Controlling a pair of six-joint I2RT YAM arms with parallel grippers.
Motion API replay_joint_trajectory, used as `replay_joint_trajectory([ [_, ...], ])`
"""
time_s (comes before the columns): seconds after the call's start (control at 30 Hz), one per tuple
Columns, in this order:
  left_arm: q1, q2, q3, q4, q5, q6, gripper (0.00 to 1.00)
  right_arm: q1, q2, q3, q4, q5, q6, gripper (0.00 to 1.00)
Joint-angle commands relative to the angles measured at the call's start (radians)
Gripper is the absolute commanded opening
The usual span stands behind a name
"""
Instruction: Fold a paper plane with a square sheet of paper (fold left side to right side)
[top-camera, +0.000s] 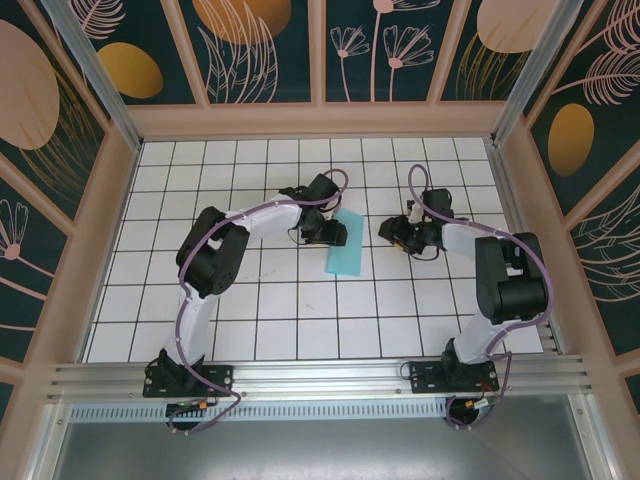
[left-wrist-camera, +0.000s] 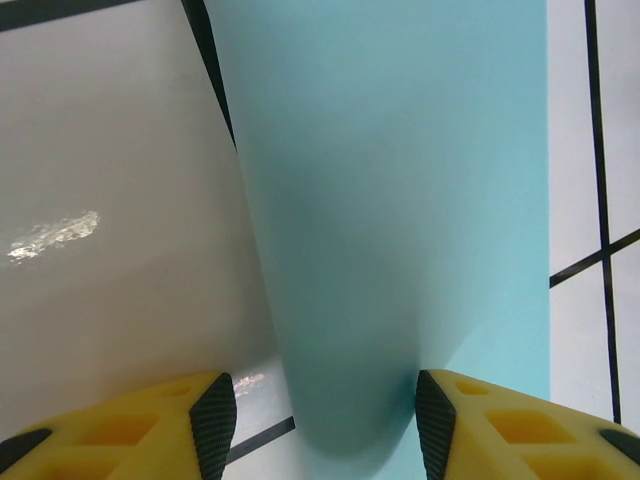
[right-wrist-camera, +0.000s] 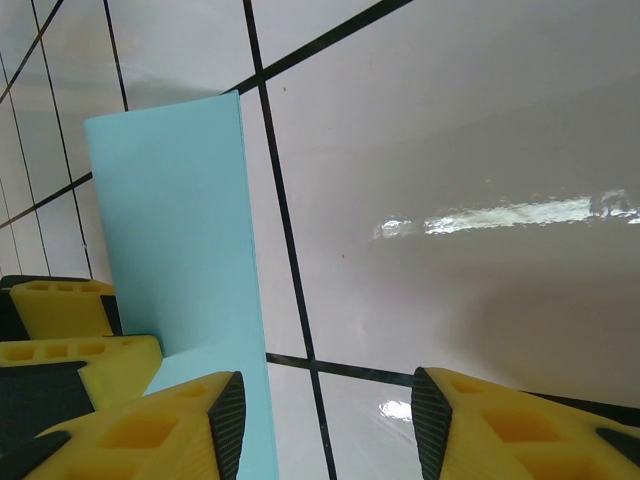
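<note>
The square sheet of paper (top-camera: 347, 245) lies folded over near the middle of the white desk (top-camera: 300, 320). The left end effector (left-wrist-camera: 325, 415) sits partly open around its curled side. The right end effector (right-wrist-camera: 328, 415) is partly open too, holding nothing, just beside the paper.

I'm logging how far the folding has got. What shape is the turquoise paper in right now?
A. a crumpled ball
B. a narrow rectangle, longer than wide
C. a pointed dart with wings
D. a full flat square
B: seen from above, the square sheet of paper lies as a narrow strip, clearly longer than wide, with blunt corners and no pointed nose.
</note>
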Motion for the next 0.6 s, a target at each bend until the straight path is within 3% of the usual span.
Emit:
replay_joint_trajectory([
  [0.0, -0.028, 0.083, 0.006, 0.048, 0.034, -0.006, 0.54, 0.008, 0.001, -0.006, 0.01, -0.015, -0.001, 0.51],
  [0.57, -0.029, 0.095, 0.012, 0.043, 0.034, -0.003, 0.55, 0.015, 0.003, 0.002, 0.007, -0.014, -0.001, 0.51],
])
